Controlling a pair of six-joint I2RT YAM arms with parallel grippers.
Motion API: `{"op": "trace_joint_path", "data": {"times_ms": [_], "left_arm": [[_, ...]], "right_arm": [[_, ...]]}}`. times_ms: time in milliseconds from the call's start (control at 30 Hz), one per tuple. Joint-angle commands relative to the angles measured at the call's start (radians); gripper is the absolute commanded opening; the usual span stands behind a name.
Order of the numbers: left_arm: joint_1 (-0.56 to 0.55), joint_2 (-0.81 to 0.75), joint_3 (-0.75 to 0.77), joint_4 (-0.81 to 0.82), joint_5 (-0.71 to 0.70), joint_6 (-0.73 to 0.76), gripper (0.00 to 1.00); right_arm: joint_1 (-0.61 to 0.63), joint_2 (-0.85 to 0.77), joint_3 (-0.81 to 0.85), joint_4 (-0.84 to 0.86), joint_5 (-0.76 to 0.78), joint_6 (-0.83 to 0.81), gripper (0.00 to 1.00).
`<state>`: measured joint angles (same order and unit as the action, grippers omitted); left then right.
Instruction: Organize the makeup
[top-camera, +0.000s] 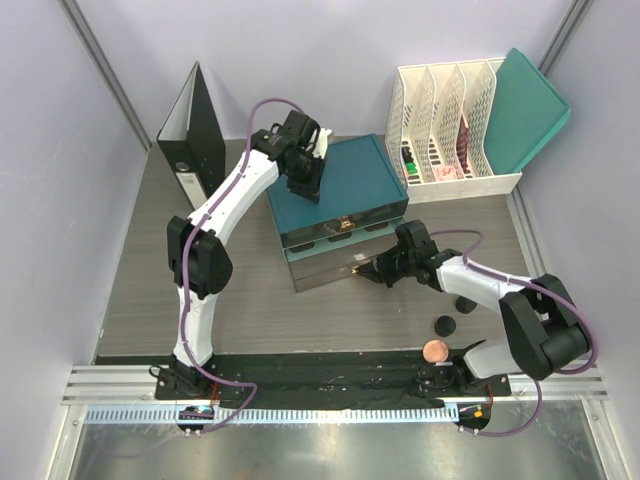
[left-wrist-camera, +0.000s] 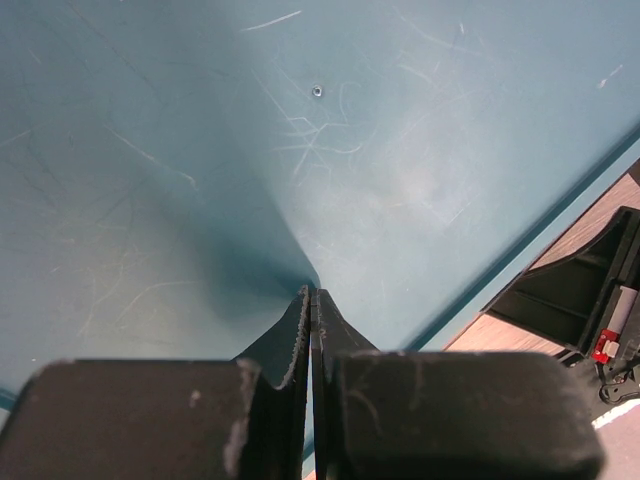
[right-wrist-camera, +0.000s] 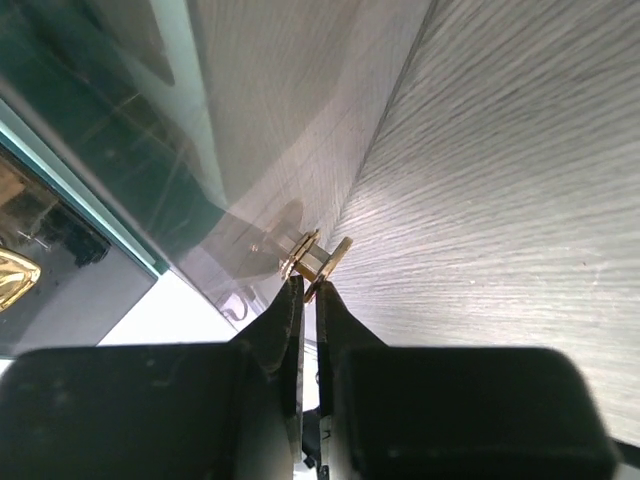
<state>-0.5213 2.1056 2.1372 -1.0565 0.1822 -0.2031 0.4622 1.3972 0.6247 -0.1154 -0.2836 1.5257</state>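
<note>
The teal drawer box (top-camera: 340, 180) stands at mid-table, and its clear lower drawer (top-camera: 325, 270) sticks out a little toward the front. My right gripper (top-camera: 368, 270) (right-wrist-camera: 308, 286) is shut on that drawer's small gold knob (right-wrist-camera: 320, 255). My left gripper (top-camera: 306, 188) (left-wrist-camera: 312, 292) is shut, empty, with its tips pressed on the box's teal top (left-wrist-camera: 300, 130). Of the makeup, two black round jars (top-camera: 444, 324) (top-camera: 463, 303) and a peach round disc (top-camera: 435, 351) lie on the table beside the right arm. A gold item (right-wrist-camera: 15, 270) shows dimly inside a drawer.
A black binder (top-camera: 200, 130) stands at the back left. At the back right is a white file organizer (top-camera: 440, 110) holding markers (top-camera: 410, 165) and a teal folder (top-camera: 525, 110). The arm bases sit on a black rail (top-camera: 330, 375) along the near edge.
</note>
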Motion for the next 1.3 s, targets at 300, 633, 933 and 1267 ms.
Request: {"op": "trace_joint_path", "data": {"times_ms": [300, 633, 933, 1267], "left_arm": [[0.007, 0.007, -0.046, -0.102, -0.115, 0.033, 0.05], [0.0, -0.146, -0.033, -0.048, -0.047, 0.051, 0.47], [-0.196, -0.292, -0.106, 0.107, 0.034, 0.076, 0.77], [-0.44, -0.205, -0.091, 0.151, 0.286, 0.105, 0.84]], "right_arm": [[0.004, -0.142, 0.092, -0.167, -0.143, -0.095, 0.34], [-0.046, -0.287, 0.251, -0.386, -0.095, -0.189, 0.48], [-0.204, -0.167, 0.541, -0.504, 0.096, -0.504, 0.62], [-0.488, -0.063, 0.616, -0.501, 0.116, -0.676, 0.73]]}}
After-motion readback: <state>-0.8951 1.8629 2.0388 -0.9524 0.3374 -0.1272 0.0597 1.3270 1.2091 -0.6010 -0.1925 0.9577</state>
